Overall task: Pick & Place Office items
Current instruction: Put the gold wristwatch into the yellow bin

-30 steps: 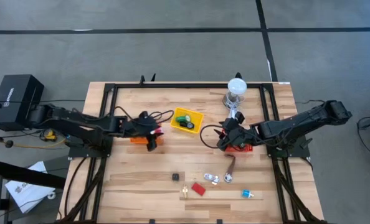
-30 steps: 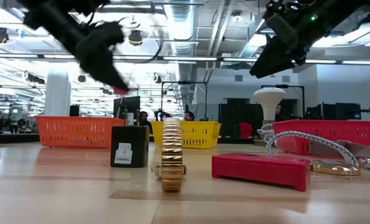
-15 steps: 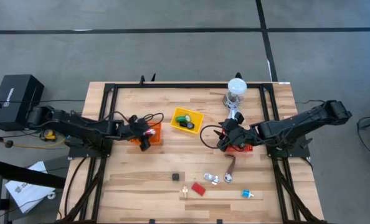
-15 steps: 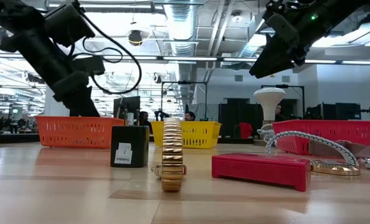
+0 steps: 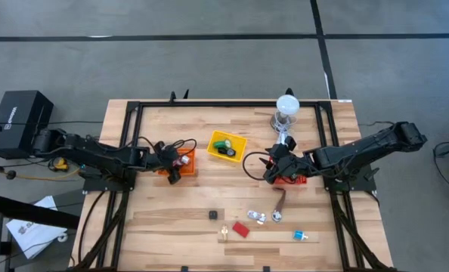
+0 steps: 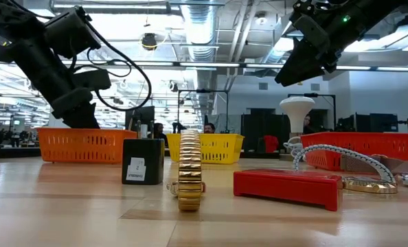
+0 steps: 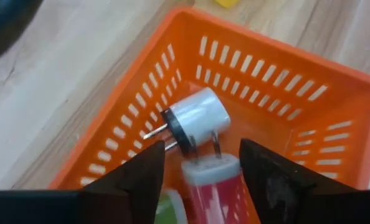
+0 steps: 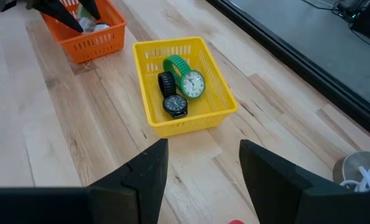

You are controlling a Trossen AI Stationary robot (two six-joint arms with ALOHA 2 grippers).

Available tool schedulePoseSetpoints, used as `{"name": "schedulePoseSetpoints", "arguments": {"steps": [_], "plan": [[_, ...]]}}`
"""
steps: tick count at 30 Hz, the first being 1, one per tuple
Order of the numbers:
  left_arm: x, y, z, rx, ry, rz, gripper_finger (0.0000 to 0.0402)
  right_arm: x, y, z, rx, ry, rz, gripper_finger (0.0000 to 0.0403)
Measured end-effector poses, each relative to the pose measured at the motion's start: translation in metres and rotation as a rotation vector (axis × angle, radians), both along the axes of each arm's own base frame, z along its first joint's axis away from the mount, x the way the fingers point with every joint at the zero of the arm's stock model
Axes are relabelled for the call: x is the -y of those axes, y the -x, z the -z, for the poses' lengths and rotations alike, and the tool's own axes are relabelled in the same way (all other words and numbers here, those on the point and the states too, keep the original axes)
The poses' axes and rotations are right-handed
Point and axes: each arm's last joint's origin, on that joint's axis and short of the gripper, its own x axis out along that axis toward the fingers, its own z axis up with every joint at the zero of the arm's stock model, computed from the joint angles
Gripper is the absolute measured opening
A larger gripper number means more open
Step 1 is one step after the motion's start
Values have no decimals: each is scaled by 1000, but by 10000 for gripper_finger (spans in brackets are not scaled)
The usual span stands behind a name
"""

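My left gripper [image 5: 174, 169] is open and low inside the orange bin [image 5: 181, 160]. In the left wrist view a red-and-white plug piece [image 7: 211, 183] lies in the bin between the open fingers, next to a white round plug [image 7: 196, 118]. My right gripper [image 5: 273, 171] hovers open above the red bin [image 5: 292, 179], seen high up in the low view [image 6: 307, 58]. Lying on the table's near part are a black cube [image 5: 212, 215], a gold watch [image 5: 224, 231], a red block [image 5: 241, 229], a brown strap [image 5: 280, 201], silver bits [image 5: 257, 217] and a blue bit [image 5: 298, 236].
The yellow bin [image 8: 182, 87] holds a green watch [image 8: 186, 78] and a black watch [image 8: 171, 96]. The white round-topped stand [image 5: 286, 109] with its cable stands at the far edge, close to the right arm. Bare wood lies between the bins and the loose items.
My left gripper has moved toward the table's left edge and down, from above the orange bin's right side into the bin. The right arm has kept still.
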Motion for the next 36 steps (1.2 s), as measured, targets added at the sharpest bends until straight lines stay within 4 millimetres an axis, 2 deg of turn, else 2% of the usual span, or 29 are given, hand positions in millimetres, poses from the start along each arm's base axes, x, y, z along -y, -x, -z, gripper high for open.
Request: {"name": "schedulePoseSetpoints", "arguments": {"steps": [8,20,27,31,36], "plan": [[0,-5,-4,49,-19,25,217,0,0,0,0,0,0,189],[0,-23,-25,310,-93,91,198,3,-1,0,55,-69,70,189],[0,-25,-28,352,-92,92,187,12,-3,3,81,-127,154,189],[4,-26,-29,365,-67,133,180,12,-10,11,27,-122,101,189],[14,-29,-34,432,-2,248,172,7,-28,23,0,-106,-30,189]]}}
